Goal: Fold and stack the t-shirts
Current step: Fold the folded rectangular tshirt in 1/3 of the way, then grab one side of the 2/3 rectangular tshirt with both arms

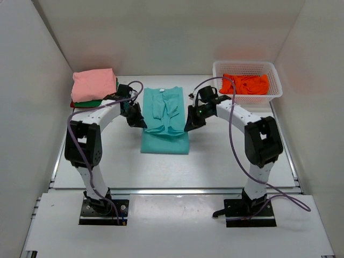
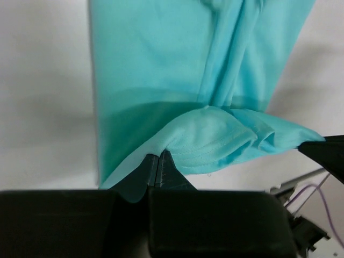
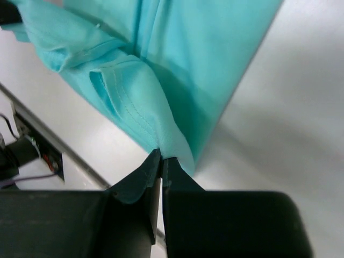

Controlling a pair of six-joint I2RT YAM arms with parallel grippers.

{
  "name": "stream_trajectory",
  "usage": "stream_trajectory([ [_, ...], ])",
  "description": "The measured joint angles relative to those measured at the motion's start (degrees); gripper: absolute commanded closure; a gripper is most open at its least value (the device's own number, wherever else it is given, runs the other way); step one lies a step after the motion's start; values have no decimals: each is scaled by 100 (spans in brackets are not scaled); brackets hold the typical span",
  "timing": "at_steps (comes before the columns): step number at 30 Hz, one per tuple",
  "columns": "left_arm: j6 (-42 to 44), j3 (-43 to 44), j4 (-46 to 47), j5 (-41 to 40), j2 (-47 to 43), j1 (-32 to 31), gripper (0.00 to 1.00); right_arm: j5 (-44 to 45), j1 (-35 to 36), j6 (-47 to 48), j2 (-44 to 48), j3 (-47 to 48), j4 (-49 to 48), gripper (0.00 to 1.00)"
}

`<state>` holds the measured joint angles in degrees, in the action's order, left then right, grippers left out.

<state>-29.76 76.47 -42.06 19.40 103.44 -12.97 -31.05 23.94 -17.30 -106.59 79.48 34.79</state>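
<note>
You are working the teal t-shirt, which is lying in the middle of the bench with its sleeves tucked inward. Its long axis is running from the top of the overhead frame toward the bottom. The left fingers are gripping its left side and the right fingers its right side, both about halfway along the length. That puts the cloth squarely between the two arms, with neither arm nearer than the other. The overhead view is not showing you how either grip is set. The left wrist view is: the left fingers are pressed fully together on a raised, stitched edge, with the rest of the shirt stretching away toward the top of that frame. The right wrist view is showing the same on the other side, the right fingers clamped tight on a stitched fold lifted off the bench. You are probably carrying this edge along the long axis, so both arms need to be travelling level or the fold will skew. Only the overhead view is showing where the shirt goes afterwards: the folded pile topped by a pink shirt at upper left. It is also showing the basket holding an orange shirt at upper right.
</note>
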Motion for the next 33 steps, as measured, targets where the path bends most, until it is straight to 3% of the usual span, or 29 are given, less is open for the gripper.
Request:
stream_trajectory([
  [2, 20, 402, -17, -15, 374, 111, 98, 17, -149, 70, -409, 529, 72, 100],
  [4, 48, 824, -74, -33, 745, 225, 81, 15, -275, 109, -817, 1082, 166, 98],
  [6, 37, 1161, -101, -39, 1058, 323, 77, 11, -385, 131, -1261, 1644, 197, 84],
  [7, 26, 1276, -101, -46, 1174, 367, 65, 13, -424, 131, -1462, 1906, 212, 73],
  [8, 22, 1386, -96, -46, 1287, 417, 40, 24, -468, 101, -1668, 2166, 216, 62],
  [10, -22, 1462, -46, -4, 1427, 516, 32, 55, -555, 42, -1993, 2590, 181, 52],
  [13, -146, 1458, 44, 129, 1519, 651, 34, 142, -627, -46, -2190, 2896, 153, 43],
  [15, -216, 1392, 155, 221, 1515, 723, 67, 291, -638, -83, -2157, 2907, 157, 39],
  [17, -243, 1250, 295, 273, 1460, 758, 74, 492, -634, -107, -2061, 2776, 83, 41],
  [20, -229, 695, 507, 332, 1185, 741, 55, 713, -546, -205, -1674, 2085, -57, 42],
  [23, -308, -114, 570, 326, 682, 723, 55, 857, -328, -280, -1154, 1152, -142, 46],
  [25, -315, -649, 573, 293, 267, 721, 51, 960, -151, -354, -807, 590, -236, 47],
  [33, -520, -1786, 861, -127, -881, 348, 43, 1106, 219, -734, 214, -739, -772, 49],
])
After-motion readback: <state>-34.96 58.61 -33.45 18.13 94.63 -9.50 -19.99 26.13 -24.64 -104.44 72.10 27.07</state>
